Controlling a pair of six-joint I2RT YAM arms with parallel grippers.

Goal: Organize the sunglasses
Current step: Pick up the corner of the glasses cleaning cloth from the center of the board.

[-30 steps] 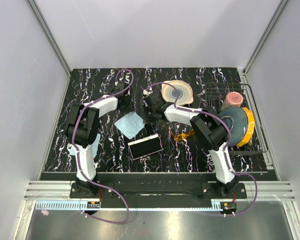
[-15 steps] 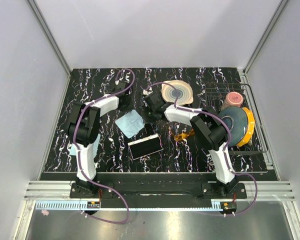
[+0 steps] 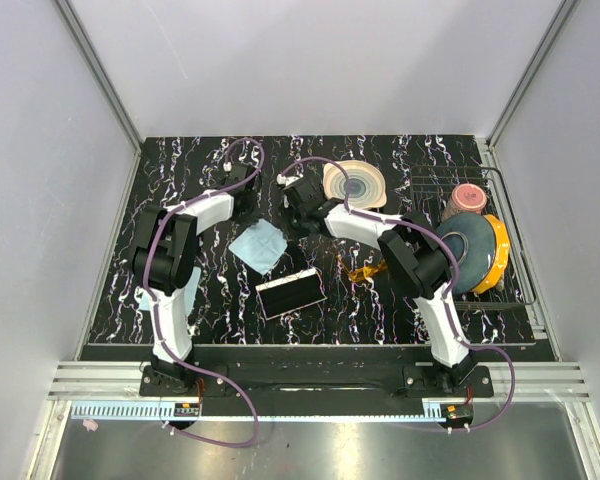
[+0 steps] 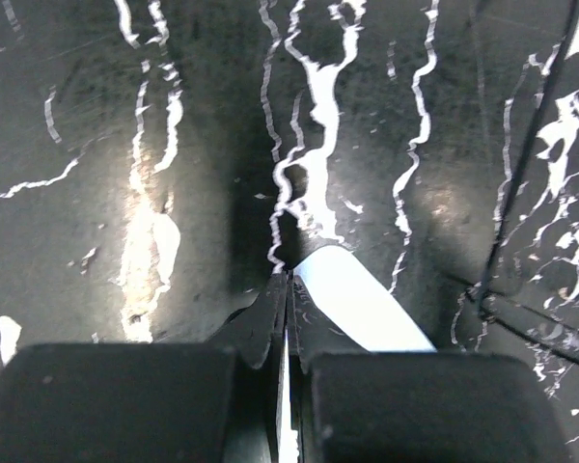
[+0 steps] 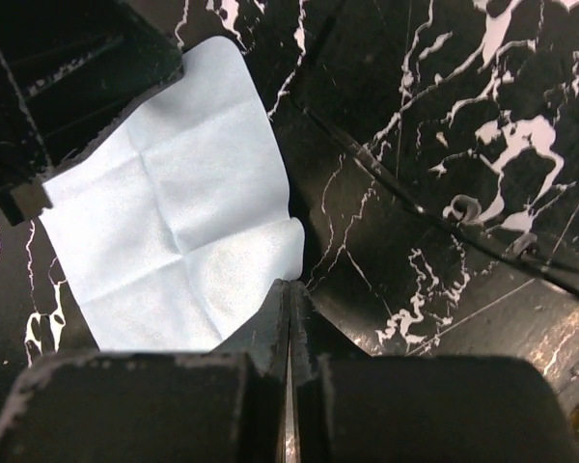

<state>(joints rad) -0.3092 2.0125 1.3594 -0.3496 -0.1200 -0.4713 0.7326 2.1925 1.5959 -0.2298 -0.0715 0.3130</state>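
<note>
Your left gripper (image 4: 287,285) has snapped shut since a second ago and now pinches a corner of the pale blue cloth (image 3: 259,246). Your right gripper (image 5: 288,289) stays clenched; it has pulled back toward the far side, and I cannot tell whether it grips anything. The sunglasses (image 3: 365,270) have not moved: they lie on the table right of the black case (image 3: 291,293), beside the right arm.

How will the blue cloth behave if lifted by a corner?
The cloth is likely floppy: it lies flat with soft fold creases, so it should drape. Probably very light, being thin. One edge curls up, so it may bunch if pushed.
</note>
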